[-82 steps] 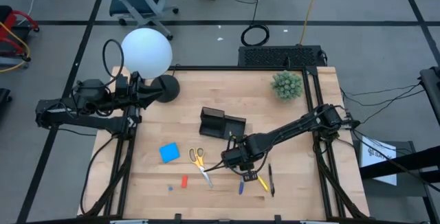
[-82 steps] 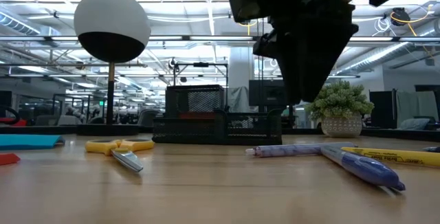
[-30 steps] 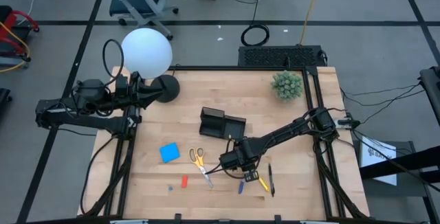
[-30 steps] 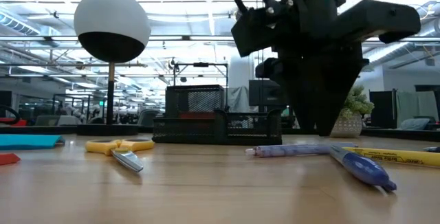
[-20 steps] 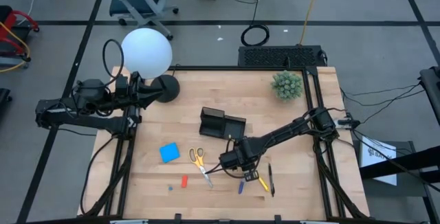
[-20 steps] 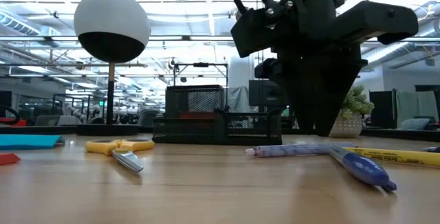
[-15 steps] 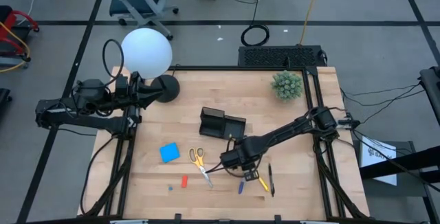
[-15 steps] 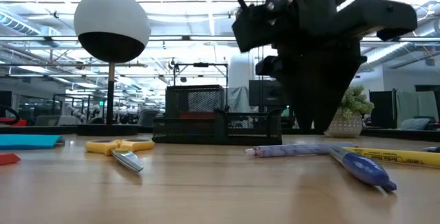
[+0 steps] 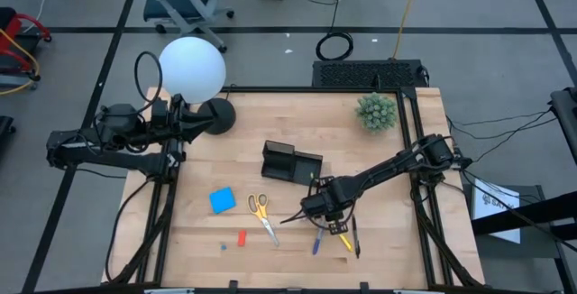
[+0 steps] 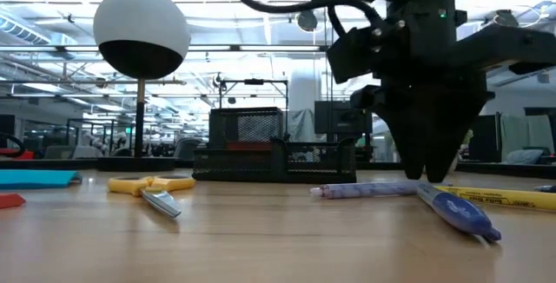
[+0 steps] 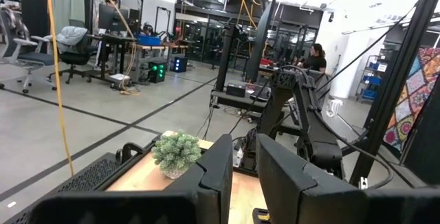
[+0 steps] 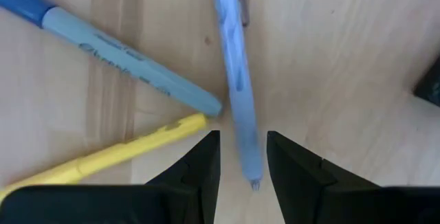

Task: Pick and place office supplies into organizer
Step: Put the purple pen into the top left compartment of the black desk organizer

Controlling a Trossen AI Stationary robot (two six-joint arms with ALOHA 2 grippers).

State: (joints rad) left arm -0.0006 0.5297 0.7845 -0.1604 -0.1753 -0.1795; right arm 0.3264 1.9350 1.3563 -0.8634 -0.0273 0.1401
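Note:
My right gripper (image 9: 326, 211) (image 12: 242, 136) is open and points down low over the table's near right part. Its fingers stand on either side of one end of a pale blue pen (image 12: 234, 66) (image 10: 365, 190), which lies flat on the wood. I cannot tell whether they touch it. A blue marker (image 12: 130, 56) and a yellow pen (image 12: 110, 155) lie beside it, with a black pen (image 9: 355, 238) farther right. The yellow-handled scissors (image 9: 261, 213), blue pad (image 9: 222, 200) and red piece (image 9: 242, 237) lie to the left. The black organizer (image 9: 290, 162) stands mid-table. My left gripper (image 9: 187, 123) (image 11: 245, 148) waits at the far left, slightly open.
A lamp with a white globe (image 9: 192, 68) and a round black base (image 9: 216, 114) stands at the far left beside my left arm. A green spiky plant (image 9: 376, 112) stands in the far right corner. A tiny blue piece (image 9: 223, 246) lies near the red one.
My right gripper has moved a short way toward the table's right edge, coming down low over the pens. A thin stretch of the pale pen now shows to its left. The blue marker has shifted slightly; the other pens, scissors and organizer have stayed where they were.

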